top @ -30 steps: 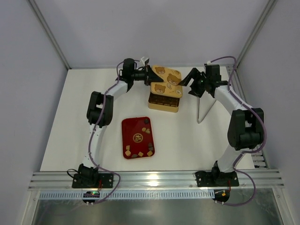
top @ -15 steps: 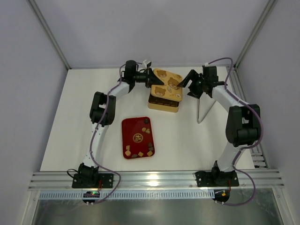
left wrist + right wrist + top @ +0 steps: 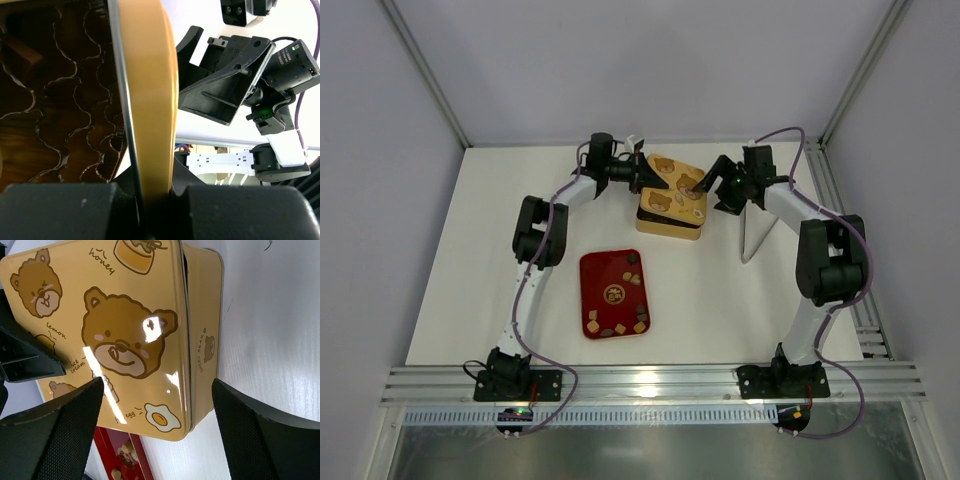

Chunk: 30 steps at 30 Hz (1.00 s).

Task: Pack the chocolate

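Lid in left gripper lower, apparently

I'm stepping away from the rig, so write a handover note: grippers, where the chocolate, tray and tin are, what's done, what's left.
Left gripper: shut on the left edge of the bear lid, held askew over the gold tin.
Right gripper: open at the lid's right side, holding nothing.
Chocolate: several pieces on the red tray; the tin's dark brown insert is in view.
Left: tray pieces unpacked, lid not seated.
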{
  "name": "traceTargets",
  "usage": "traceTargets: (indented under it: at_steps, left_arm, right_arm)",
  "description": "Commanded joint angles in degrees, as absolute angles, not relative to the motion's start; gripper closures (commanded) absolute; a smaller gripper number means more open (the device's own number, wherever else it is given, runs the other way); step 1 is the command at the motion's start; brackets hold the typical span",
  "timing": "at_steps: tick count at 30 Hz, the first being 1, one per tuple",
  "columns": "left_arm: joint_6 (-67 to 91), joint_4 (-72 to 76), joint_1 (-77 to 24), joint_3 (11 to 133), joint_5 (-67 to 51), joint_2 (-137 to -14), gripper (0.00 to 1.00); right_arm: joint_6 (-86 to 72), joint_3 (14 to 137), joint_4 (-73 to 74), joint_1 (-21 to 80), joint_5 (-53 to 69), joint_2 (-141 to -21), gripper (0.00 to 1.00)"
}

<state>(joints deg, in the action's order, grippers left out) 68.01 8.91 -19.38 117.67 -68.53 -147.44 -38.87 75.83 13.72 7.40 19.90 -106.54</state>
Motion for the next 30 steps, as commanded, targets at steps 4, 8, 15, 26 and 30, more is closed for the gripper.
traceTargets:
  at_steps: [4, 8, 15, 26, 30]
  left_arm:
    - [64.7, 5.0, -18.9, 120.2, -70.7, -147.6, 0.95]
    - [64.3, 4.0, -18.6, 119.9, -70.8, -147.6, 0.94]
    - [60.8, 0.2, -18.2, 119.2, -70.1, -147.3, 0.91]
    - [58.2, -4.1, -17.4, 117.7, -69.3, -146.3, 0.76]
    - [57.6, -4.7, -17.1, 117.3, -69.1, -145.7, 0.65]
  right_arm:
    - [-37.7, 77.5, 11.3, 8.3, 18.6, -107.2, 0.12]
    - [-37.9, 77.7, 11.3, 8.8, 18.5, -107.8, 0.13]
    - [-38.2, 78.8, 11.0, 9.6, 18.3, -109.2, 0.16]
    - [-38.5, 79.1, 10.9, 10.5, 17.8, -110.1, 0.17]
    - [-38.5, 79.2, 10.8, 10.7, 17.6, -110.2, 0.18]
